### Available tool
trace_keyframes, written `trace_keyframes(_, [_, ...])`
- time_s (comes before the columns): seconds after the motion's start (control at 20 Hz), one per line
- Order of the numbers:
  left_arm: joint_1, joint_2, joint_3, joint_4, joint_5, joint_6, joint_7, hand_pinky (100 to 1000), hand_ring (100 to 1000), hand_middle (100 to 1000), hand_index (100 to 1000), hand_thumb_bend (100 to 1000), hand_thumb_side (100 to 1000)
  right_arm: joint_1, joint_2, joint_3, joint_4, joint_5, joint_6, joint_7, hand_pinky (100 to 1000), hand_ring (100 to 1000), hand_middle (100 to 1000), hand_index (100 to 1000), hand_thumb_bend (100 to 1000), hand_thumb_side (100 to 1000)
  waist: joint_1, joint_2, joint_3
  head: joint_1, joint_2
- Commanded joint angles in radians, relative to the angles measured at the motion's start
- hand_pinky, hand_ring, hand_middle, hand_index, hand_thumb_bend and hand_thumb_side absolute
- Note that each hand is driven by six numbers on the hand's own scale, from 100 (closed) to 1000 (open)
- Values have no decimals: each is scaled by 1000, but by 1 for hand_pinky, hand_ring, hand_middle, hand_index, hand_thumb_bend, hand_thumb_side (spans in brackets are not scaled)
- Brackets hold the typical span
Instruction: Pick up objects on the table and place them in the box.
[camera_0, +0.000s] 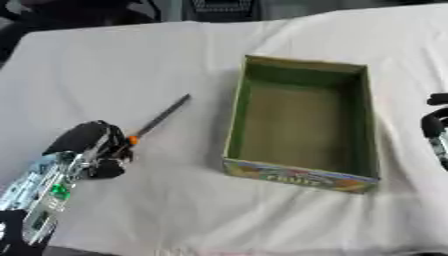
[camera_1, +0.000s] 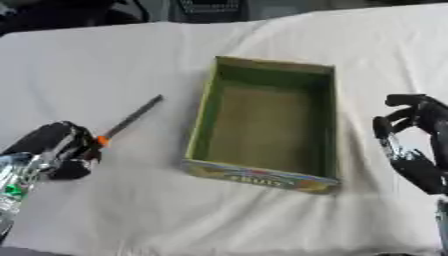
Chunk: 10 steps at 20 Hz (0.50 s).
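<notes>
Left eye view: the left robot hand (camera_0: 92, 147) at eight o'clock is curled round the orange-collared handle end of a screwdriver (camera_0: 162, 119), whose grey shaft points to two o'clock over the white-clothed table (camera_0: 122, 65). The green box (camera_0: 304, 122) sits open at centre, well apart.

Right eye view: the right robot hand (camera_1: 411, 145) waits at three o'clock, fingers relaxed, holding nothing.

My left hand (camera_0: 92, 145): black shell over the knuckles, silver metal at the wrist. The forearm behind it is open silver framework with a green board or light showing inside. My right hand (camera_1: 409, 137): black segmented fingers, glossy, silver-grey links showing along the edge.
</notes>
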Motion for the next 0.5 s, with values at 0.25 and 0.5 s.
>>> trace_keyframes(0.25, [4,25,2,5,-9,1,-9,444,480,545,618,258,271,-1,-5,-5,-20,3,1,0,507,596,679,782,386,666,-3,-9,-1,-4,-1])
trace_keyframes(0.5, [2,25,5,-2,-13,4,5,427,463,525,601,255,260,-1,-5,-5,-20,3,1,0,507,596,679,782,387,666,-3,-10,-2,-4,-1])
